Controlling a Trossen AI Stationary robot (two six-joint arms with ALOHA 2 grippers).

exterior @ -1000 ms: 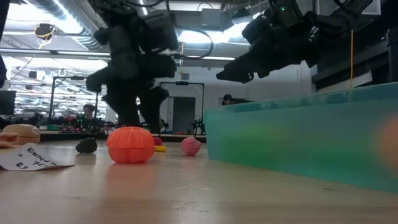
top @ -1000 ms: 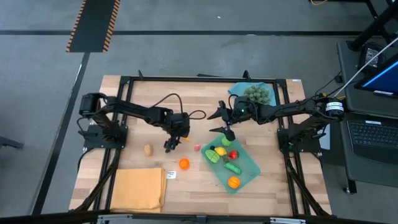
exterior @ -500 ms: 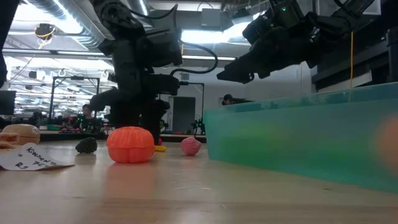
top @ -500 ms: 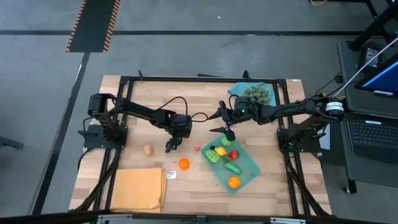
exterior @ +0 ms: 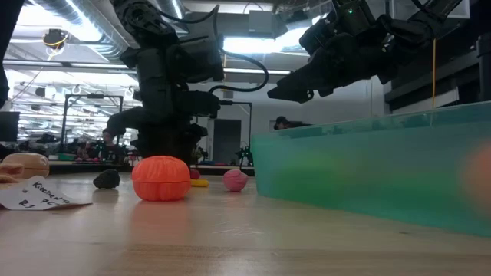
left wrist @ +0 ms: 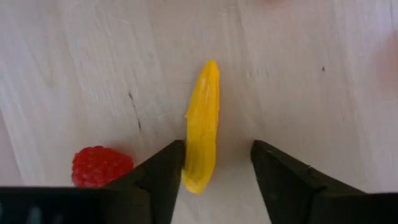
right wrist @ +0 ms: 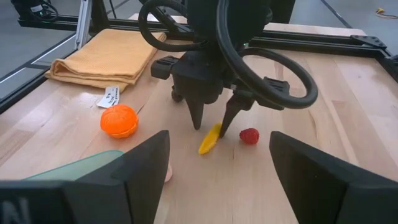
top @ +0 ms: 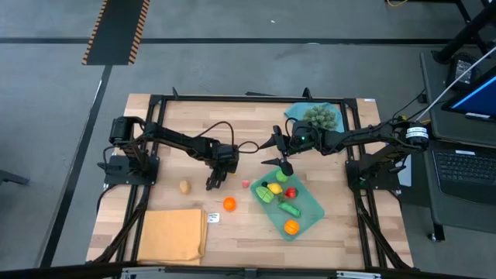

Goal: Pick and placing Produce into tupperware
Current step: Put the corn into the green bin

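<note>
Left gripper, fingers spread, set down on the table astride a yellow banana piece; one finger touches it, the other stands just clear. A red raspberry lies just outside the touching finger. Beyond, the right gripper hovers with fingers spread above the far end of the tupperware, which holds several produce pieces.

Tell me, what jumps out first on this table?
Near the table's middle the left pincer reaches down around a small yellow banana, a red berry beside it. To the right sits the teal tupperware, already holding colourful toy produce, with the right pincer hovering open by its far corner.
</note>
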